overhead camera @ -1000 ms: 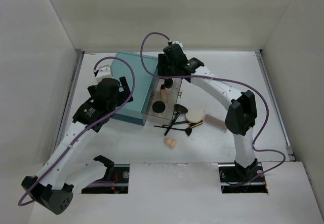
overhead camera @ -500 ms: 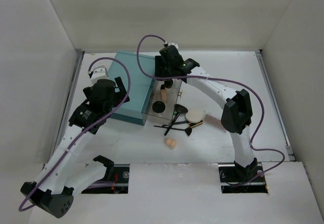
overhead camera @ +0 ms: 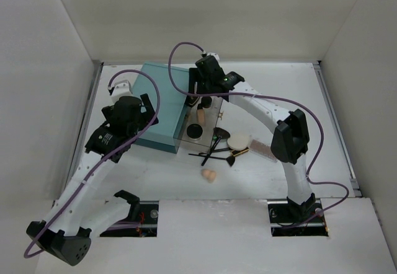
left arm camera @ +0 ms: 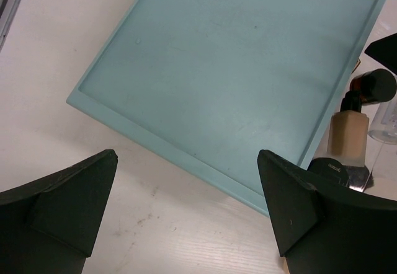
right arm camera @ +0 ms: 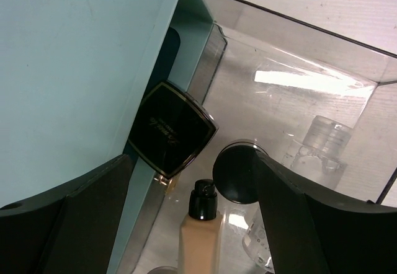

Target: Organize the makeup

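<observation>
One glossy square black compact [right arm camera: 172,128] beside a slim, black-capped beige bottle [right arm camera: 200,240]

teal box [left arm camera: 236,69], beige bottle [right arm camera: 200,237], black compact [right arm camera: 173,128]

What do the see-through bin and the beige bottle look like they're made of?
The see-through bin looks like clear rigid plastic, maybe acrylic: glossy walls with sharp glare. The beige bottle seems smooth glass or plastic, hard to tell which, under a shiny black cap.
</observation>
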Action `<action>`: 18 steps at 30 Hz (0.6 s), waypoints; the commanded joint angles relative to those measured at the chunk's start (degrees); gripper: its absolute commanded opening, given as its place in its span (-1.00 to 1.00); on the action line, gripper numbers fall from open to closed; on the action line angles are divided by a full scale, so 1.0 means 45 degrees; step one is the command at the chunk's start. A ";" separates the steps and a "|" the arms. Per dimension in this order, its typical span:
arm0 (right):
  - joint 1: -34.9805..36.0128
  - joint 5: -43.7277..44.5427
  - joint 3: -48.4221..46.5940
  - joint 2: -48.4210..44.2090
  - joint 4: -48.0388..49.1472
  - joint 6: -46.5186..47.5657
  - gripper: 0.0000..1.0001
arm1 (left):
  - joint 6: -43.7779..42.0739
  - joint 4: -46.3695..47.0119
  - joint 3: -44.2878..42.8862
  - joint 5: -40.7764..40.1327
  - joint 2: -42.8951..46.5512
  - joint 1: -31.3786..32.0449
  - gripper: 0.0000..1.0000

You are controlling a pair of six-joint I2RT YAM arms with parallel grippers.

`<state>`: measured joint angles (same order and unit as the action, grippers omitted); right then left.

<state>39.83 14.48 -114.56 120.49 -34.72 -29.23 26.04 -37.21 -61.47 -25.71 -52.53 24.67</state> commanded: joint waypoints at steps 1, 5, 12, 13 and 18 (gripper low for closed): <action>0.0161 -0.0345 -0.0108 -0.0309 0.0469 -0.0164 0.67 | 0.0131 0.0027 -0.0168 -0.0184 -0.0122 0.0074 1.00; 0.0142 -0.0737 0.0631 -0.1361 0.0975 -0.0125 0.65 | 0.0014 0.0105 -0.0381 -0.0086 -0.0473 0.0425 1.00; -0.1086 -0.0581 0.4300 -0.5187 0.2168 -0.0066 0.94 | -0.0492 0.1020 -0.1143 -0.0281 -0.2034 0.3253 1.00; -0.1359 -0.0562 0.4731 -0.5579 0.2149 -0.0105 1.00 | -0.0707 0.1274 -0.1241 -0.0320 -0.2288 0.3742 1.00; -0.3273 -0.0562 0.8031 -0.8313 0.2189 -0.0690 1.00 | -0.2346 0.2388 -0.2567 -0.0204 -0.4493 0.6437 1.00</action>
<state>28.64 11.20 -83.90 87.59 -27.11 -30.46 20.93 -31.70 -68.47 -26.61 -69.54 48.93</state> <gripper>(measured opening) 0.998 0.997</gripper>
